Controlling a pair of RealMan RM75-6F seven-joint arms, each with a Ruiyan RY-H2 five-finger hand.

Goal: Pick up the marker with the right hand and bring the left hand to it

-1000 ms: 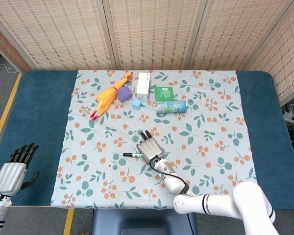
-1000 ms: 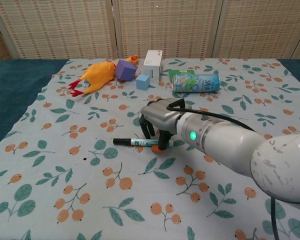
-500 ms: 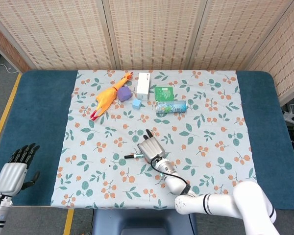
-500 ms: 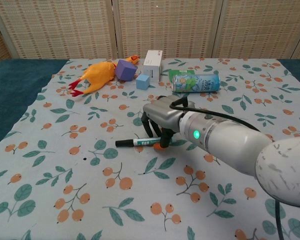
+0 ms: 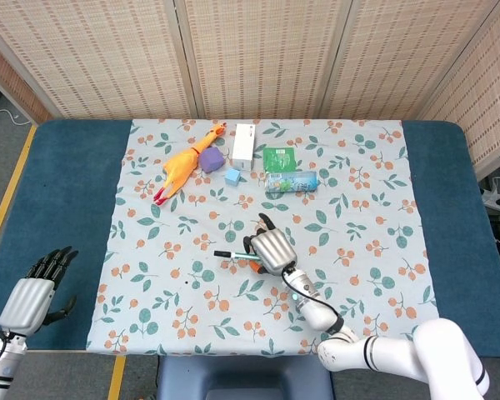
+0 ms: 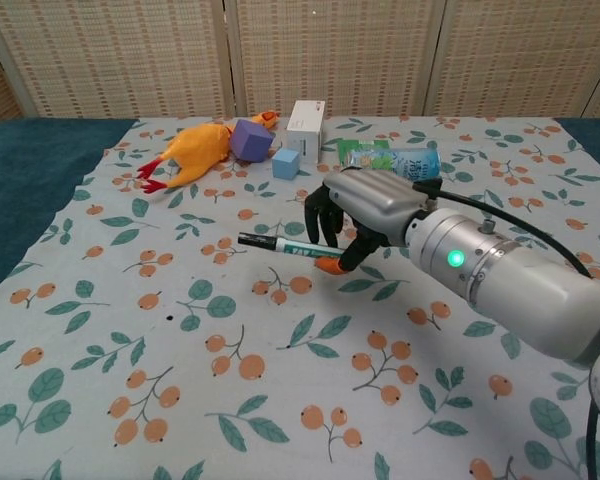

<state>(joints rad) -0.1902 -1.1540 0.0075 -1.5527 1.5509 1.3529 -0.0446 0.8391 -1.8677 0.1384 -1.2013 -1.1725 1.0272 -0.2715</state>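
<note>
Counting the items on the floral cloth (image 5: 358, 208): one marker (image 6: 280, 246), one rubber chicken (image 6: 195, 150), one purple block (image 6: 250, 140), one small blue cube (image 6: 286, 163), one white carton (image 6: 305, 127), one green packet (image 5: 278, 158) and one drinks can (image 5: 292, 181) lying on its side. Printing shows on the carton, the packet and the can, but none of it is legible in either view.

Right hand (image 6: 365, 215): fingers curled down around the marker, which is lifted clear of the cloth in the chest view. The marker lies roughly level, its black cap end projecting from the hand toward 9 o'clock, the white-and-green barrel running into the grip. An orange tip shows just below the curled fingers. In the head view the hand sits near the cloth's centre, with the can at about 12 o'clock from it and the chicken toward 10 o'clock.

Left hand (image 5: 35, 293): seen only in the head view, at the far 8 o'clock corner over the blue table (image 5: 58, 192) edge, well apart from the marker. It holds nothing; fingers extended and slightly apart.

The purple block touches the chicken's side; the blue cube sits just beside the carton.
</note>
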